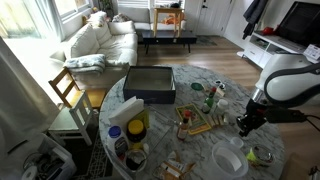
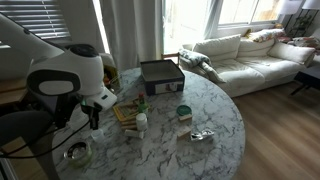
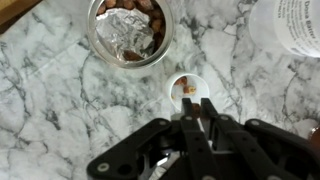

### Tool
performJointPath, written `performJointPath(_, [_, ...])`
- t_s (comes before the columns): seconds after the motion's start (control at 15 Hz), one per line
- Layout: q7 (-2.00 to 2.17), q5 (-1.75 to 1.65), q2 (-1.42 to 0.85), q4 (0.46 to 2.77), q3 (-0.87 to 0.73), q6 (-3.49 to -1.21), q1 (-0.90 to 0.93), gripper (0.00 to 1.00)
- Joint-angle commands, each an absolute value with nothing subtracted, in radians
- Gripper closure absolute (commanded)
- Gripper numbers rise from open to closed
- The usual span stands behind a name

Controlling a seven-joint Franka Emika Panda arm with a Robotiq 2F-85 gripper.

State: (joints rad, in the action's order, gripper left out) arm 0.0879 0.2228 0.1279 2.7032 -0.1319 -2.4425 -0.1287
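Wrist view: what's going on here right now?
The gripper hangs low over the marble table, jaws closed. Its tips are right at a small white round piece with something brown in it; whether they pinch it is unclear. Just beyond stands a glass jar lined with foil and holding brown pieces, with a clear plastic tub beside it.

The white arm (image 1: 290, 80) bent over at its elbow, wrist pointing straight down, and the gripper (image 3: 197, 110) hung low with its fingers nearly together.
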Motion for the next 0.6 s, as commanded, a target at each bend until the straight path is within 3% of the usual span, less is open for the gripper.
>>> performJointPath(0.0, [0.049, 0.286, 0.03, 2.676, -0.134, -2.476, -0.112, 0.97])
performJointPath(0.53, [-0.016, 0.364, -0.058, 2.628, -0.12, -2.502, -0.117, 0.97])
